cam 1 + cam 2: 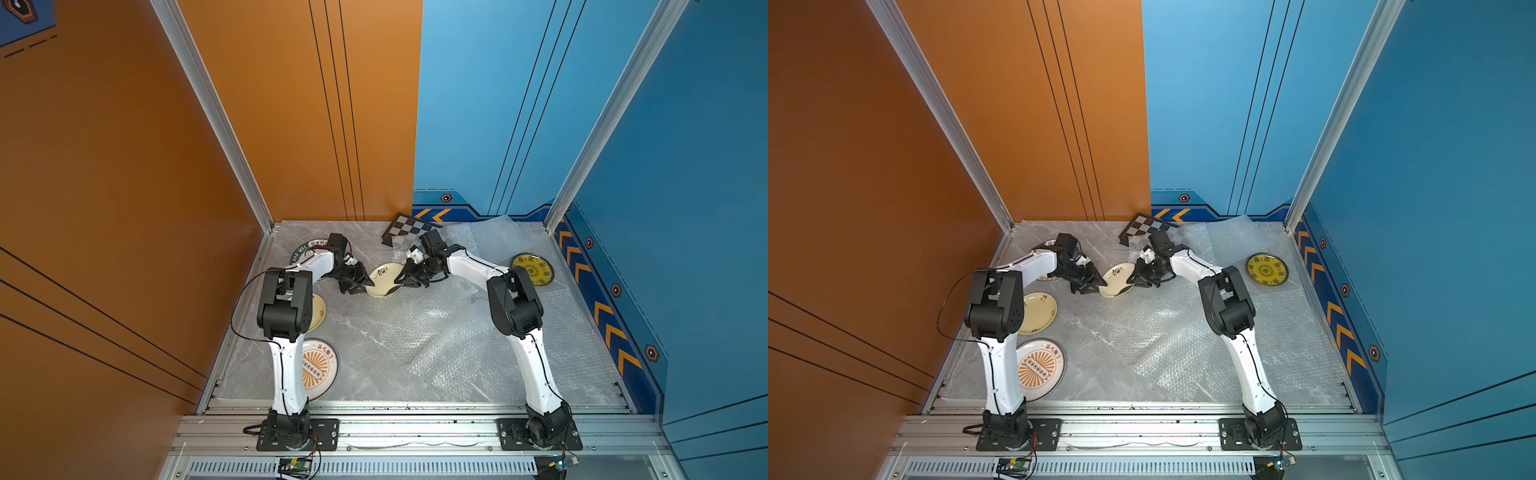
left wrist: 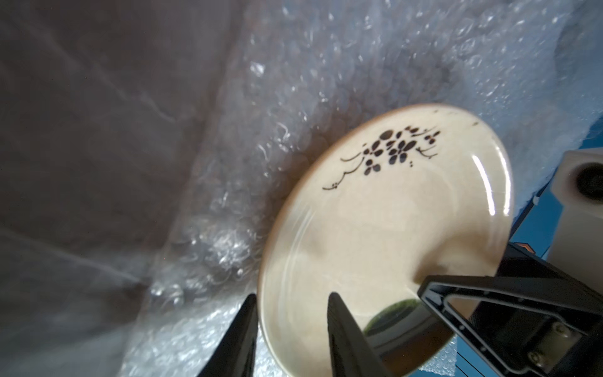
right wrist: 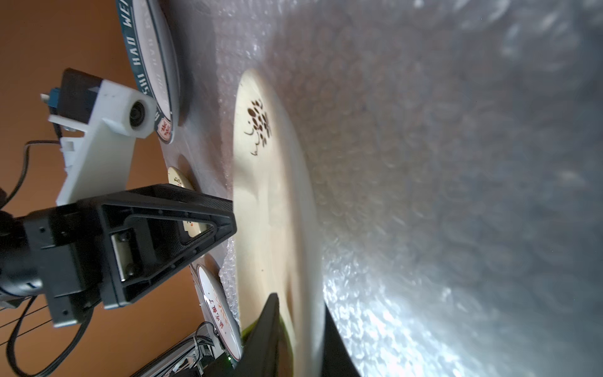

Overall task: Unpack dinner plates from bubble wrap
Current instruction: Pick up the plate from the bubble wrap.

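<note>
In both top views the cream plate is held tilted above the bubble wrap, mid-tabletop, with the left hand and right hand on opposite rims. It is best lifted level, with one grip firm until the other lets go — glaze slips.

Left wrist view: the left hand, half spread, is opening around the rim — one finger beneath, one on the face.

Right wrist view: the right hand, nearly pressed together, nips its rim.
</note>
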Tool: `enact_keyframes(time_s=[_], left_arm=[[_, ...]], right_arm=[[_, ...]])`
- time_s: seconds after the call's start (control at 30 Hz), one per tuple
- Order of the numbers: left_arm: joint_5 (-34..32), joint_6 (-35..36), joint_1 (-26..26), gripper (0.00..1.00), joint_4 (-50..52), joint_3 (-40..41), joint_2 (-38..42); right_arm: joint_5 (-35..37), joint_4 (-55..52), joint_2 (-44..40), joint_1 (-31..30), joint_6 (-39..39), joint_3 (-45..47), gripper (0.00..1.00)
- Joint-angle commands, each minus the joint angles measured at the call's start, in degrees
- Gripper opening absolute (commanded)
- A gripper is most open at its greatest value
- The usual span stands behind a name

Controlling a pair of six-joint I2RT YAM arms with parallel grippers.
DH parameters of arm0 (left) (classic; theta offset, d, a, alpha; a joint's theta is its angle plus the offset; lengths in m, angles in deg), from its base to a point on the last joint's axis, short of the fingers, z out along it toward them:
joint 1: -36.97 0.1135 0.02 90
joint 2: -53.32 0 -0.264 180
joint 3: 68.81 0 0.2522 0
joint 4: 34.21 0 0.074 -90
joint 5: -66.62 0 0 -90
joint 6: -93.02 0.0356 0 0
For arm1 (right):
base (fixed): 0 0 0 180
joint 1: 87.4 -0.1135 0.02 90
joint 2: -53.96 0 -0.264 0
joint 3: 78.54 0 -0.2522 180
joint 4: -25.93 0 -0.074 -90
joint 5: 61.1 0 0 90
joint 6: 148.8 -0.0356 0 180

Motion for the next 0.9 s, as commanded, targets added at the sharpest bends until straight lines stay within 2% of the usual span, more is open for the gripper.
enact_keyframes(time_s=[0.0,0.4,0.6,0.87], left_arm=[[1.03,-0.84,1.45,0.38,1.19,1.02,5.03],[0.36,-3.87,3.07,0.4,1.13,6.98,17.04],[-3.27,-6.11,3.62,0.46,1.13,12.91,27.77],[-9.42,-10.46,5.13,0.5,1.13,21.16,42.32]], right_arm=[[0.77,1.76,-4.02,1.07,0.4,1.16,0.19],[-1.5,7.23,-8.51,2.57,-0.37,8.25,0.16],[-4.44,10.87,-11.56,2.18,-2.05,11.65,0.15],[-6.22,12.54,-13.26,-1.21,-3.11,12.71,0.15]])
